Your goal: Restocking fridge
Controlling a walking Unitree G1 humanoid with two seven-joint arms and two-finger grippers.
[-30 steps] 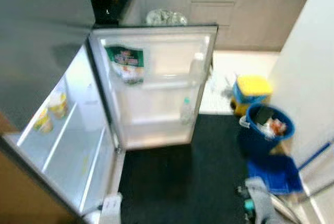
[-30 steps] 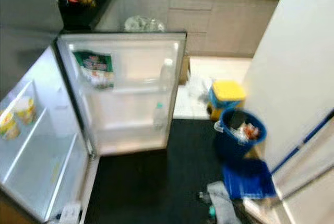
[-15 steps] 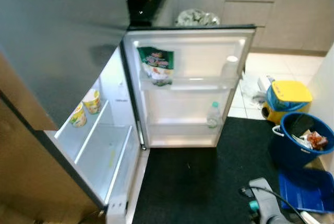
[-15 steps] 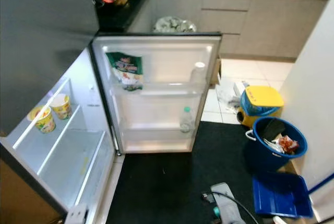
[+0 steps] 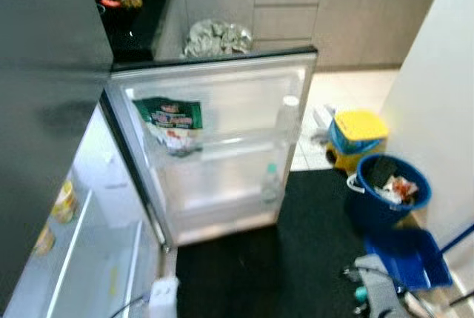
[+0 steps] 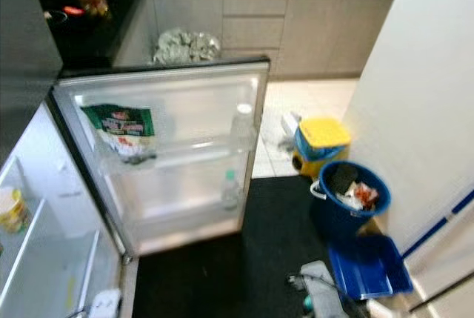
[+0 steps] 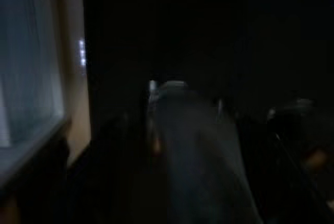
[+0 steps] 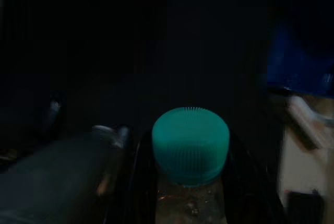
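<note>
Right wrist view gives us a green-capped bottle (image 8: 190,153) clamped between our right gripper's (image 8: 190,192) fingers, low over the dark mat (image 6: 259,259) before the open fridge door (image 6: 174,155). Left gripper: fingers unreadable.

My right arm (image 6: 324,297) shows as a silver-grey, rounded metal limb, pale and smooth on its upper face, with a thin black cable (image 6: 320,279) looping over it and a small teal spot at its side. The same grey arm and dark cable appear at the lower edge of the left eye view. In the dim left wrist view, part of me reads as a broad, blurred grey-blue shape (image 7: 201,156) with dark edges.
</note>
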